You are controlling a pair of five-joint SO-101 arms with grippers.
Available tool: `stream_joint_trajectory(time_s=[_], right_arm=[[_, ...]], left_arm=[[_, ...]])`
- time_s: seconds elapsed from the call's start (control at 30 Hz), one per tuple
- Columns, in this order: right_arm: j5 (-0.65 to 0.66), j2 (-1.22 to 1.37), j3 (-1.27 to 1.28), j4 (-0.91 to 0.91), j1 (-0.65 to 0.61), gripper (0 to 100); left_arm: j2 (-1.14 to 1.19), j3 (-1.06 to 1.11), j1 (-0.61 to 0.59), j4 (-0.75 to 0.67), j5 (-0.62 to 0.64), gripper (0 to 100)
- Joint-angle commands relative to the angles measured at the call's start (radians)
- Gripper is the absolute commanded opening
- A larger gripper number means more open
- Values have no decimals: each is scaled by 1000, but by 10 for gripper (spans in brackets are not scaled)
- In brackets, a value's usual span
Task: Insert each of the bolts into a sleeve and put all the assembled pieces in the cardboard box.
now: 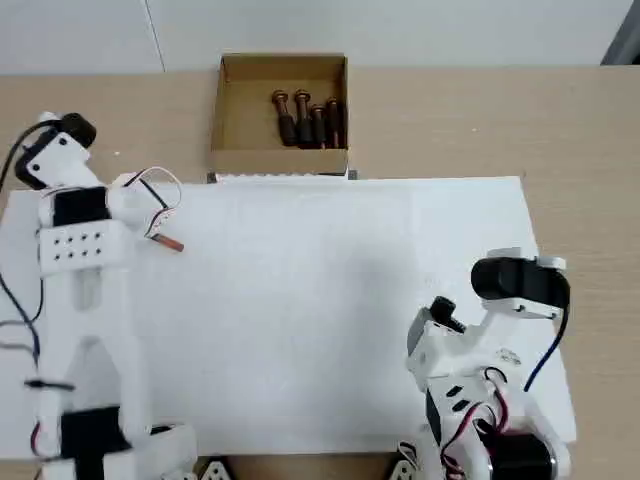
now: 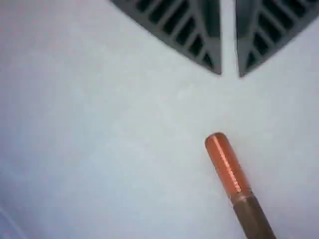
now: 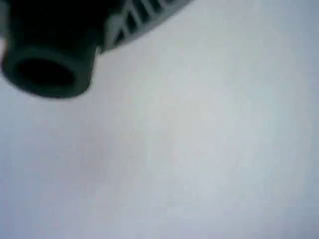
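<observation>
A copper bolt [image 2: 228,168] with a brown head lies on the white sheet [image 1: 320,300], just beyond the tips of my left gripper [image 2: 229,69]. That gripper's jaws stand almost together with nothing between them. From above, the bolt [image 1: 170,243] lies at the sheet's left side, right beside the left gripper [image 1: 148,220]. My right gripper [image 1: 436,322] is low at the near right and shut on a black sleeve [image 3: 47,69], whose open end faces the camera. The cardboard box [image 1: 230,110] at the far edge holds several assembled pieces [image 1: 308,118].
The white sheet covers most of the table, and its middle is bare. The box stands just past the sheet's far edge. Loose wires [image 1: 160,190] hang beside the left arm. The wooden tabletop [image 1: 580,150] shows around the sheet.
</observation>
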Motion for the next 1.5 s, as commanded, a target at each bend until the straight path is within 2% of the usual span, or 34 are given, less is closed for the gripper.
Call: stream_joint_trajectory(time_s=[0.0,0.2,0.3,0.4,0.67,0.9,1.2,1.33,1.47], right_arm=[[11,-7,0,-41,4,3],[12,-13,51,-70,2,3],[49,-16,55,-77,1,3],[61,-16,66,-93,1,3],[58,-16,80,-111,-56,3],[60,-16,92,-119,-56,3],[60,-16,94,-119,-56,3],[60,-16,94,-119,-56,3],[60,-16,94,-119,-56,3]], left_arm=[[69,-77,-9,8,25,8],[213,-171,-75,8,58,11],[270,-214,-98,8,58,58],[310,-254,-97,8,58,100],[457,-355,-94,0,58,107],[600,-470,-100,6,60,104],[710,-489,-107,0,60,102],[717,-489,-129,-2,60,4],[712,-489,-138,6,60,5]])
